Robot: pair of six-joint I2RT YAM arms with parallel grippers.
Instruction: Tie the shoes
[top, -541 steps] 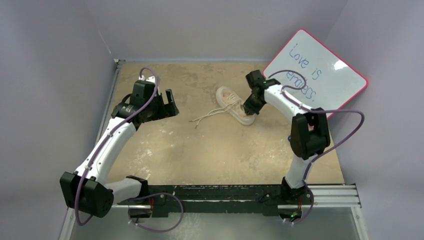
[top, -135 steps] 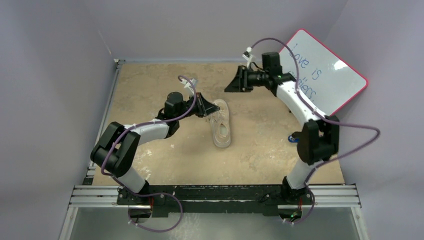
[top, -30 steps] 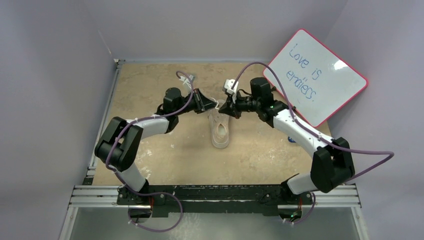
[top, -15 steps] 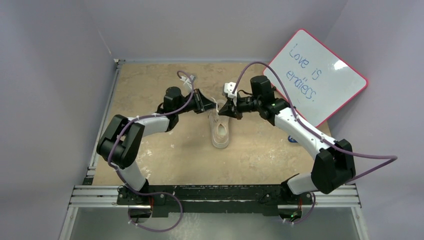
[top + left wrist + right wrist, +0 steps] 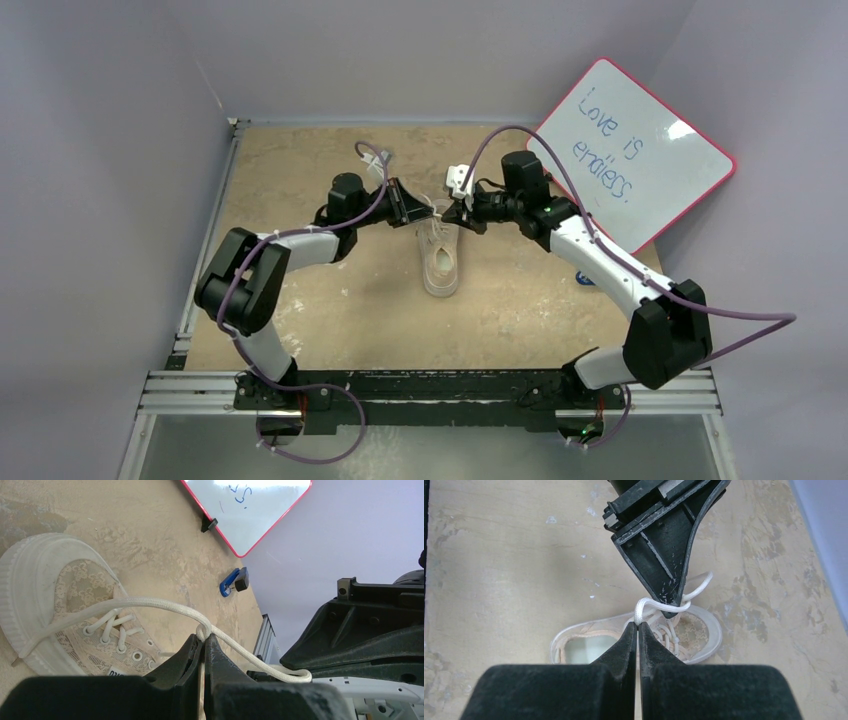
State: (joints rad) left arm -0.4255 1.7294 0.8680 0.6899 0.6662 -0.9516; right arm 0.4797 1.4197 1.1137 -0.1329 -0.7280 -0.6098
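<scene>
The cream shoe [image 5: 441, 264] lies mid-table, its toe toward the back. Both grippers meet just above its far end, tip to tip. My left gripper [image 5: 431, 210] is shut on a cream lace [image 5: 150, 602], which loops over its fingertips [image 5: 203, 637] and runs on toward the right gripper's black body [image 5: 360, 630]. My right gripper [image 5: 638, 626] is shut on a lace [image 5: 640, 609] rising from the eyelets. The left gripper [image 5: 664, 545] sits just beyond it, above the shoe [image 5: 696, 630].
A red-framed whiteboard [image 5: 630, 155] leans at the back right. A small blue-and-black stapler [image 5: 584, 278] lies near the right arm and also shows in the left wrist view [image 5: 232, 581]. The aluminium base rail [image 5: 440, 392] runs along the near edge.
Both grippers are now shut on the laces. The right gripper has moved up and to the left, and the left arm has moved in to the middle.
</scene>
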